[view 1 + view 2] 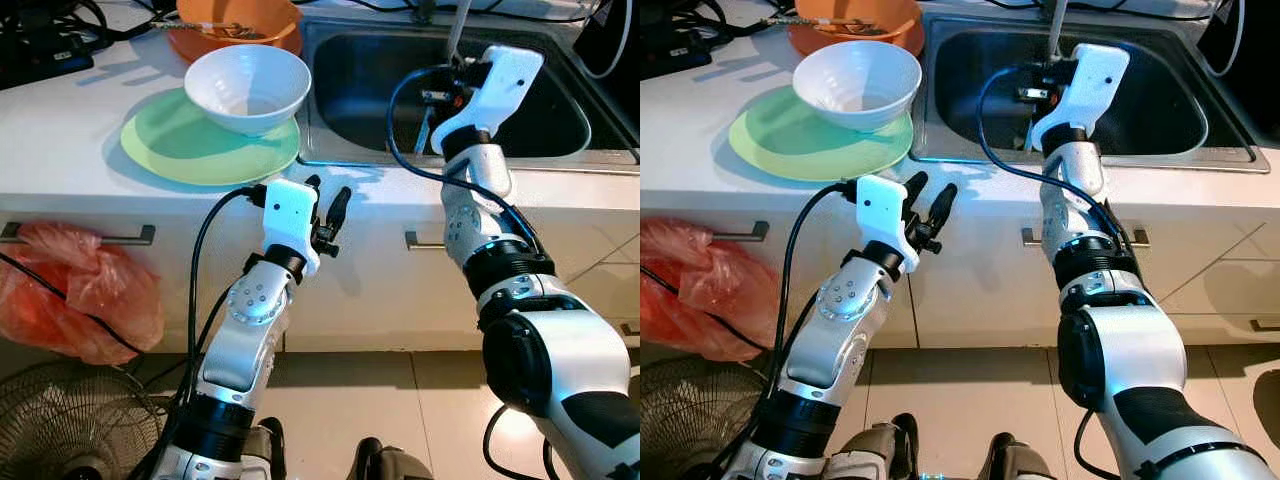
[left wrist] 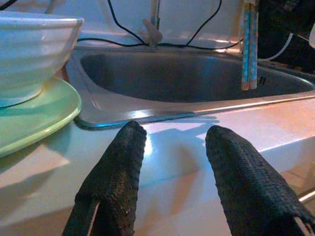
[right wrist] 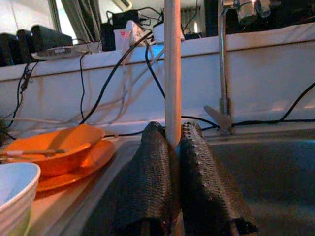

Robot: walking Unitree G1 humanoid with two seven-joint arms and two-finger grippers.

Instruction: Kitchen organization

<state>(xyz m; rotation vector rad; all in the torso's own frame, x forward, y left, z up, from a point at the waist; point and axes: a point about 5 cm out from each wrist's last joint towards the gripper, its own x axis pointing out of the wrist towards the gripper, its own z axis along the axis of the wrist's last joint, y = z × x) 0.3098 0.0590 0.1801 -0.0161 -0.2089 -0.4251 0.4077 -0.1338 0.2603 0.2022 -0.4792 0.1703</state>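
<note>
Right wrist view shows the right claw (image 3: pixel 170 147) pinched tight on a thin pale stick (image 3: pixel 172 69) that stands straight up between its two black fingers. From the left wrist view the stick looks like a pair of chopsticks with a blue pattern, held over the sink (image 1: pixel 560 135). A tap (image 3: pixel 224 64) stands on the far wall behind it. The left claw (image 1: pixel 328 215) is open and holds nothing. It hangs at the front edge of the counter (image 1: pixel 80 150), near the sink's front rim. Beside the sink a white bowl (image 1: pixel 248 88) sits on a green plate (image 1: pixel 165 150), and an orange bowl (image 1: pixel 240 25) sits on an orange plate behind them. The stick is thin and smooth, so it could slip down through the fingers and drop into the sink. If the right arm swings toward the bowls, the tall stick could hit the tap or knock the white bowl.
</note>
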